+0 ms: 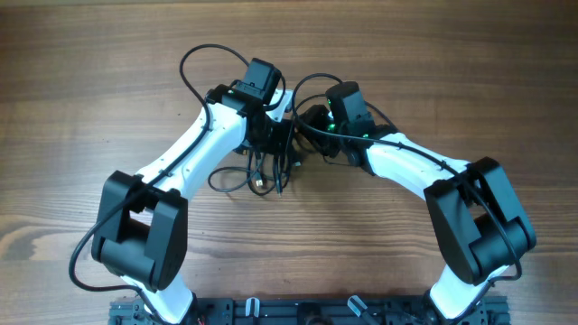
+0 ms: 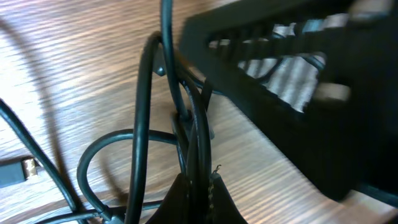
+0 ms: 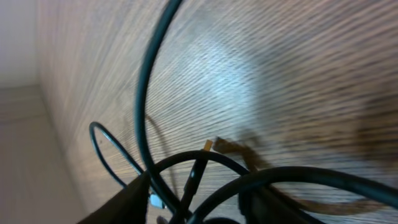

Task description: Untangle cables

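Left gripper (image 2: 199, 198) is clamped on the cables (image 2: 141, 124); right gripper (image 3: 199, 211) is partly open, but whether it is closing cannot be determined. Pulling apart may cinch them tighter.

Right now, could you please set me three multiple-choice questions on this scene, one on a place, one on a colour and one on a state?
1. Where do the tangled cables lie?
A. At the table's far left edge.
B. Near the middle of the table, by the left gripper.
C. On top of the right arm's base.

2. What colour are the cables?
A. Black.
B. White.
C. Red.

3. How does the left gripper stand?
A. Wide open over bare wood.
B. Out of every view.
C. Shut on the cables.

Answers:
1 B: the overhead view shows the tangle mid-table.
2 A: the cords look black in every view.
3 C: the left wrist view shows cords pinched between its closed fingertips.
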Controlling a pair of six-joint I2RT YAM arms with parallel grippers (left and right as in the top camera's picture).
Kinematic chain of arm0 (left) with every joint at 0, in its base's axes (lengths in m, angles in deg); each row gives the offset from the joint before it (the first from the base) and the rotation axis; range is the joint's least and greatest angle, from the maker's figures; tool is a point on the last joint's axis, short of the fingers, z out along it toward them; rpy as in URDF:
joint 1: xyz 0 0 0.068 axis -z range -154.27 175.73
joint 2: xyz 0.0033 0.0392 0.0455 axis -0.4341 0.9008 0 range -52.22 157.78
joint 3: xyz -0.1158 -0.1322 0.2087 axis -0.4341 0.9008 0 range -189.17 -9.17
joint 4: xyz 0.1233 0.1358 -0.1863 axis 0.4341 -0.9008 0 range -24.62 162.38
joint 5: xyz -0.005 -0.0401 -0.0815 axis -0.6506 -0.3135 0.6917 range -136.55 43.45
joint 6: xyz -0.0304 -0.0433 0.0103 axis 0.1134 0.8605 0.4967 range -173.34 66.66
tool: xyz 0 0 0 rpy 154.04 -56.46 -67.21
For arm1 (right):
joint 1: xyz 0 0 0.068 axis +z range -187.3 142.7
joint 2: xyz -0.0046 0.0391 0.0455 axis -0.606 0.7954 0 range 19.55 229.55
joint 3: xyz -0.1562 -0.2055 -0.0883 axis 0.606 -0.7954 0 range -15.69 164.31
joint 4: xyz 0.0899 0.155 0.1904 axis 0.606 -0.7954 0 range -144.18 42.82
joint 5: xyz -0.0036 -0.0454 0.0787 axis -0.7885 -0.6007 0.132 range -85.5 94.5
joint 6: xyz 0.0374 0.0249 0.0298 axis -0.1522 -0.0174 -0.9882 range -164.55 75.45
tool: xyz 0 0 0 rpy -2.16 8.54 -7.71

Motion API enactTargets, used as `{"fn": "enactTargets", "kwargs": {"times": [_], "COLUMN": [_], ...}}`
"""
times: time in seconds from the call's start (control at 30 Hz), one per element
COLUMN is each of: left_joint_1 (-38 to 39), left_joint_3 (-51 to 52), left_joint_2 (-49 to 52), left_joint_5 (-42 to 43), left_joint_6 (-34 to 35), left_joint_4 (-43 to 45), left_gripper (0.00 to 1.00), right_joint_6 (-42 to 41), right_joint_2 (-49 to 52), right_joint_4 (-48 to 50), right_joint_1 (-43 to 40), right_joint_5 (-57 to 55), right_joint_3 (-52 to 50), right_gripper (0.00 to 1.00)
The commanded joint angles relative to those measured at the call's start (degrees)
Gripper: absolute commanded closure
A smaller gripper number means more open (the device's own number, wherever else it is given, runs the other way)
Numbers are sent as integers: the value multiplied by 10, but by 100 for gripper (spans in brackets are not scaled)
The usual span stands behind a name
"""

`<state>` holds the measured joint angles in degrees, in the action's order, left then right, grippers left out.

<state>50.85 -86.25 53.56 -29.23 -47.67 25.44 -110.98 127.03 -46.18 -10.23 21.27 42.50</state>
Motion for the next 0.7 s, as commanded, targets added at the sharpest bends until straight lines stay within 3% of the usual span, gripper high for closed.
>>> {"fn": "enactTargets", "kwargs": {"times": [0.0, 0.2, 0.23, 0.27, 0.43, 0.5, 0.6, 0.67], "left_joint_1": [9, 9, 9, 9, 9, 9, 9, 9], "left_joint_3": [4, 4, 4, 4, 4, 4, 4, 4], "left_joint_2": [3, 3, 3, 3, 3, 3, 3, 3], "left_joint_5": [63, 62, 62, 62, 11, -18, -35, -35], "left_joint_6": [-23, -23, -23, -23, -22, -22, -22, -22], "left_joint_4": [-5, -5, -5, -5, -21, -31, -39, -39], "left_gripper": [96, 96, 96, 96, 84, 67, 27, 18], "right_joint_6": [4, 5, 16, 37, 128, 147, 171, 180], "right_joint_2": [11, 11, 11, 11, 6, -3, -24, -37], "right_joint_4": [-6, -11, -14, -17, -24, -24, -29, -42], "right_joint_1": [1, 1, 1, 1, 1, 1, 1, 1], "right_joint_5": [-38, -41, -47, -50, -32, -13, 9, 9], "right_joint_3": [-5, -5, -5, -5, -5, -5, -5, -5], "right_gripper": [60, 76, 82, 96, 96, 96, 96, 96]}}
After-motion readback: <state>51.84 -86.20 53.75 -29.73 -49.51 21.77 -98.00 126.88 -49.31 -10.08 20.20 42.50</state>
